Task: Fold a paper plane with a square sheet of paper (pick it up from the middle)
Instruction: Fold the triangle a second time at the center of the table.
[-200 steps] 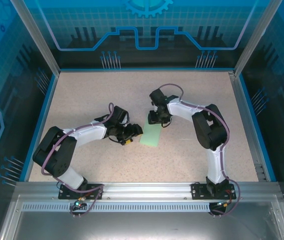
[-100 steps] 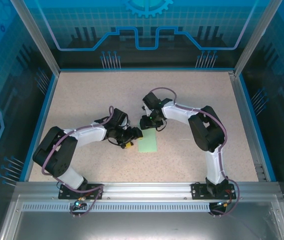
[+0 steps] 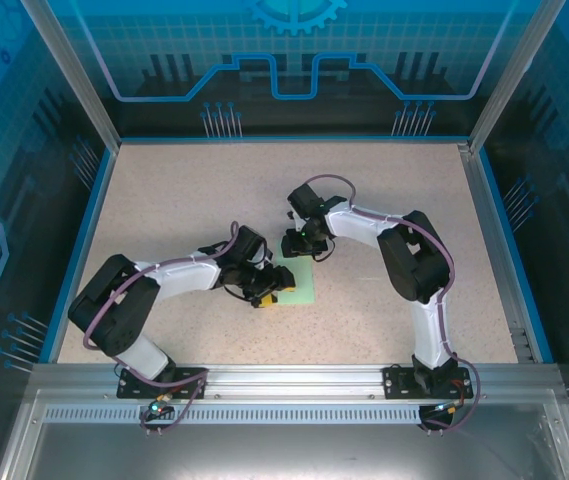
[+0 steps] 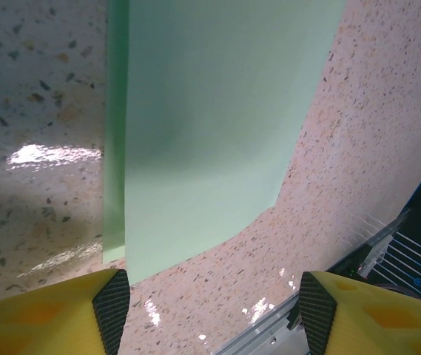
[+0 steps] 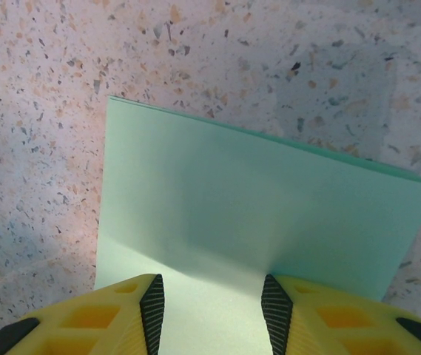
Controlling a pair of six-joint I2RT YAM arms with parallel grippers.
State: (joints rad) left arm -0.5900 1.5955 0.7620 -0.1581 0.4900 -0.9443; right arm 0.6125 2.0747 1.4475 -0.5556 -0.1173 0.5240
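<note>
1. Table (image 3: 164, 190): speckled and glossy. It bears the sheet near its middle.
2. Square sheet of paper (image 3: 302, 285): mint-green, lying flat, apparently doubled into two layers. Judged light, limp, easily creased and prone to slide. Best taken at the middle of a free edge.
3. Left gripper (image 3: 276, 285): at the sheet's left edge, jaws wide, empty.
4. Right gripper (image 3: 304, 250): over the sheet's far edge, jaws part-open astride it, nothing pinched.

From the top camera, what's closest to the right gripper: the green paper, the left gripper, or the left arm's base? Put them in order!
From the right gripper:
1. Green paper, right at its jaws.
2. Left gripper, at the paper's left edge.
3. Left arm's base, far off at bottom left.
</note>
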